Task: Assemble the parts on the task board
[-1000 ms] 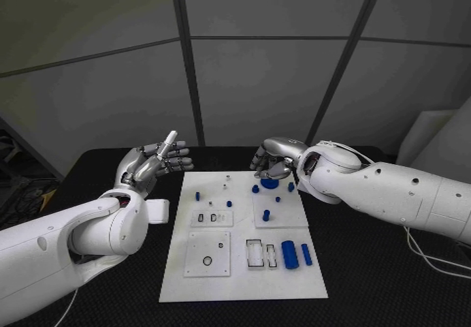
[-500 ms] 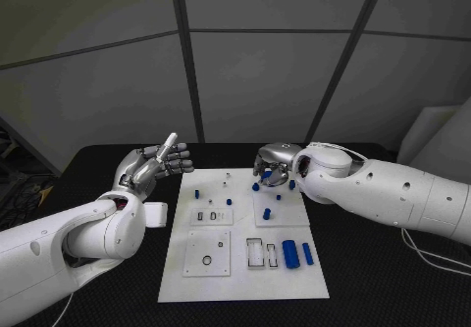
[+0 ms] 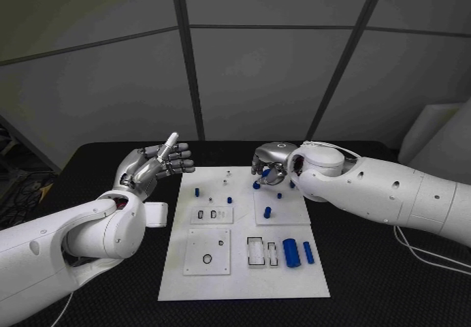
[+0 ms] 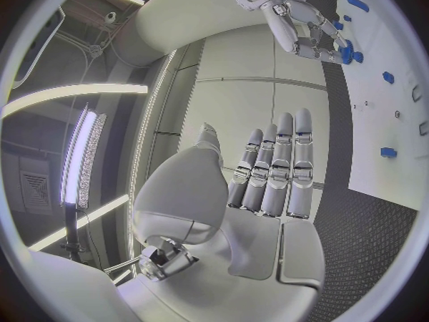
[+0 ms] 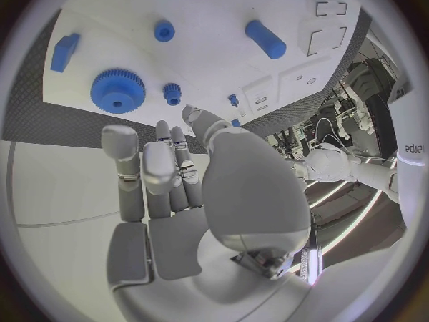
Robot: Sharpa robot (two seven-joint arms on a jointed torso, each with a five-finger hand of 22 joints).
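The table point(image 3: 98, 170) is black and bumpy, and grey wall panels point(image 3: 255, 82) stand behind it. The white task board point(image 3: 240, 272) lies in the middle of it. Small blue parts point(image 3: 290, 253) sit on the board. The left hand point(image 3: 155, 165) is up beside the board, fingers straight and apart, holding nothing. The right hand point(image 3: 269, 166) hangs over the far end of the board, above a blue gear point(image 5: 117, 90), fingers loose and empty
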